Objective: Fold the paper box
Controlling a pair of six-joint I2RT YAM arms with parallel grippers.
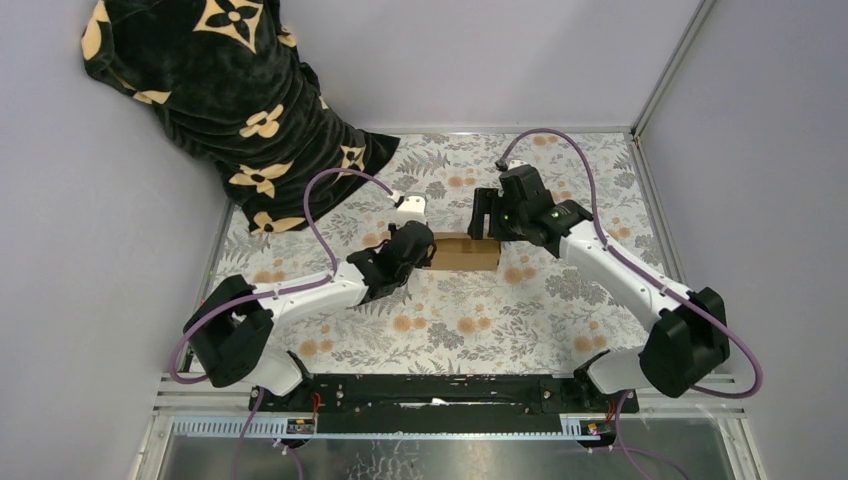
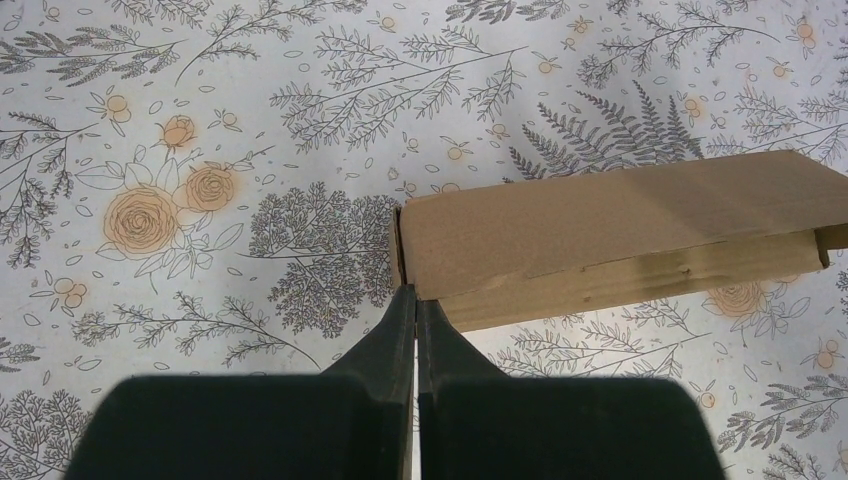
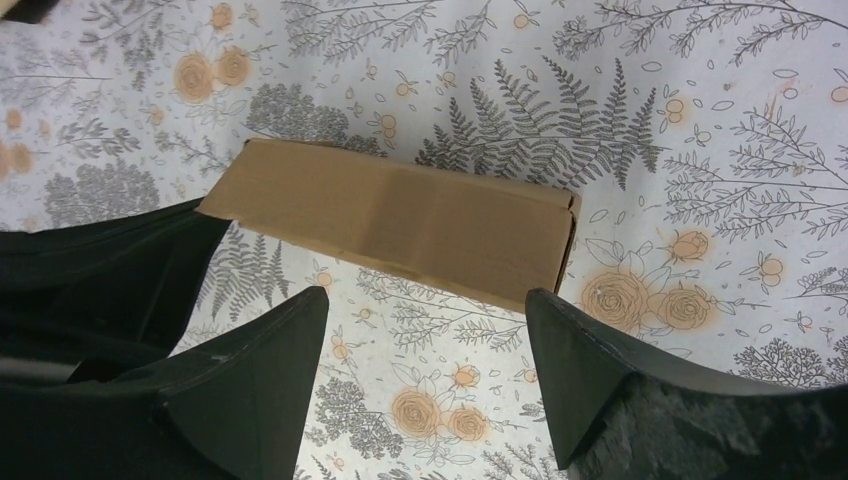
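One paper box [image 1: 466,251], closed left gripper [image 2: 416,296] at corner, spread right gripper [image 3: 427,302] near

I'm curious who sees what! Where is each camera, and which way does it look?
Top camera: above, behind the robot, looking down on the table; left arm and right arm show.
Left wrist camera: on the left hand, looking along its shut fingers at the box.
Right wrist camera: on the right hand, looking between its open fingers at the box.
Shared: both wrist views see the box.
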